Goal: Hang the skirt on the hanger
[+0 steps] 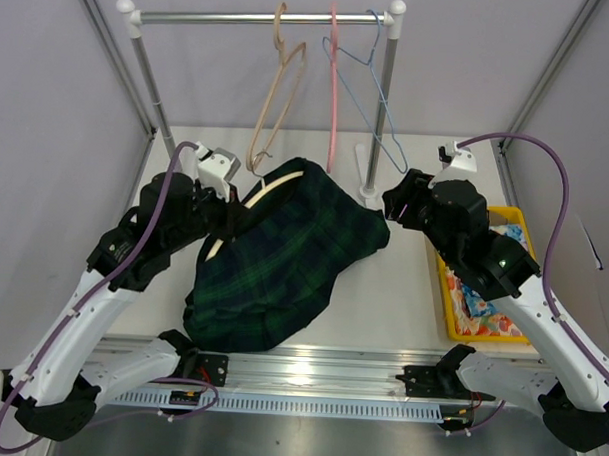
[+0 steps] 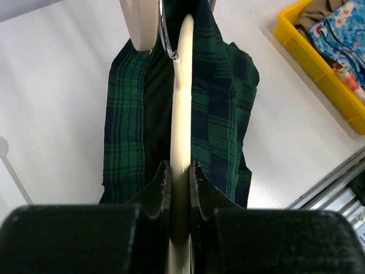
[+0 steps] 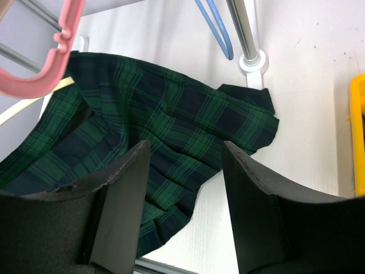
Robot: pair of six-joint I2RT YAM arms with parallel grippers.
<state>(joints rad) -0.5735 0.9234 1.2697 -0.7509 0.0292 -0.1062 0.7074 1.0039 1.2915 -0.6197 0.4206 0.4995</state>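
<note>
The left gripper [image 2: 178,171] is seen closed on the hanger [image 2: 181,114]: the jaws are pressed against either side of the pale cream bar, with only the bar's thickness between them. The hanger is held edge-on to the left wrist camera, its metal hook at the far end. The skirt [image 2: 125,131] is draped on both sides of the bar, and more of its plaid cloth is spread on the tabletop [image 1: 402,291] below.

From the top view, the cream curve of the hanger is seen along the upper left edge of the skirt, which lies in a heap between the two arms. One corner of the skirt reaches toward the base of the rack post [image 1: 370,185].

The right gripper [image 3: 185,151] is held above the right part of the skirt with its jaws spread wide; nothing is gripped or touched by them.

A tan hanger [image 1: 279,97], a pink hanger [image 1: 333,89] and a blue hanger [image 1: 379,111] are hung on the rail [image 1: 262,19]. Floral cloth [image 1: 482,299] is kept in a yellow bin [image 1: 491,338] at the right.
</note>
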